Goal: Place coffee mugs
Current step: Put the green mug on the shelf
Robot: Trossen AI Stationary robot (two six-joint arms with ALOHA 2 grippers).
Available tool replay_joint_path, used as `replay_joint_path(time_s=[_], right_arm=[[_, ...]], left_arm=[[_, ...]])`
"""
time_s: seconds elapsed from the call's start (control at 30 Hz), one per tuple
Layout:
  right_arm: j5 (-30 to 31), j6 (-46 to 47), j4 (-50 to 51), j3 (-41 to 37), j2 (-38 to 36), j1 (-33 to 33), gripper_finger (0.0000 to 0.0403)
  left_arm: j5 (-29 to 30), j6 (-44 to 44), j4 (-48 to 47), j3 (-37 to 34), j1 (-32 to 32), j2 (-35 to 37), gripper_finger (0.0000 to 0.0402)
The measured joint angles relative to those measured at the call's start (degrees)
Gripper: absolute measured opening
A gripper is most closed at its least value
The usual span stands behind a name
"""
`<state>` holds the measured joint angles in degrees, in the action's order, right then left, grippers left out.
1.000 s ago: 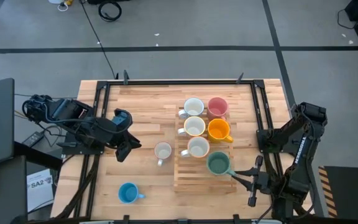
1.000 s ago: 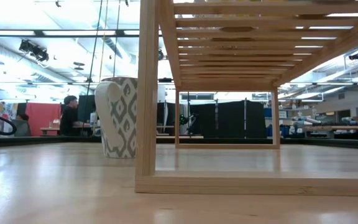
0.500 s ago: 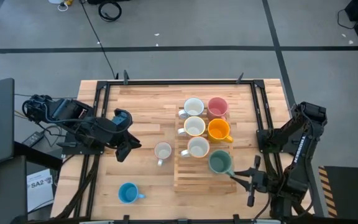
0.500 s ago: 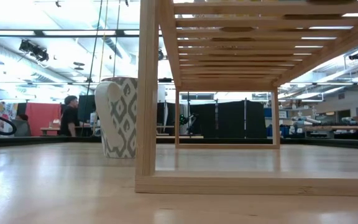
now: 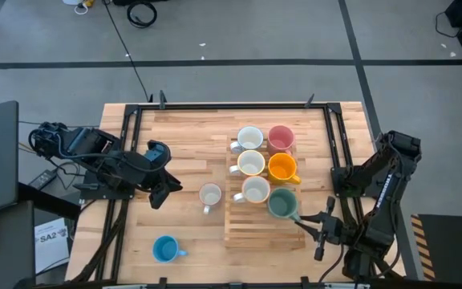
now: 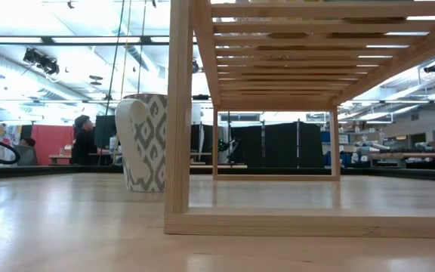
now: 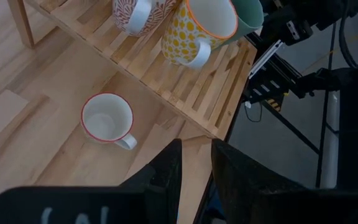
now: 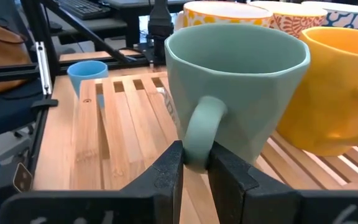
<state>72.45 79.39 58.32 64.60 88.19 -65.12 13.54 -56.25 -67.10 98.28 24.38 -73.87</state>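
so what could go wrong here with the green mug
The right hand pinches the green mug only by its handle, so the mug could swing or slip as it is set on the wooden rack. It sits very close to the orange mug, which it may knock. It is also near the rack's right edge in the high view, so a careless release might tip it off.

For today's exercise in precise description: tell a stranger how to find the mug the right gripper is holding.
Find the slatted wooden rack in the middle of the table. Six mugs stand on it; take the green mug at the near right. Alone among them, it is green, and the right gripper is shut on its handle.
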Motion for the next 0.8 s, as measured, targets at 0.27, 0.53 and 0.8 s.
replay_joint_path(time_s=[0.27,0.53,0.8], right_arm=[[-2.5,0.0,2.1,0.0,-2.9,0.0,0.0074],[-5.1,-0.1,5.6,0.0,-3.5,0.8,0.0074],[-6.2,0.0,6.1,0.0,-3.6,1.3,0.0074]], left_arm=[[0.0,0.0,0.0,0.0,0.0,0.0,0.0091],[0.0,0.0,0.0,0.0,0.0,0.0,0.0091],[0.0,0.0,0.0,0.0,0.0,0.0,0.0091]])
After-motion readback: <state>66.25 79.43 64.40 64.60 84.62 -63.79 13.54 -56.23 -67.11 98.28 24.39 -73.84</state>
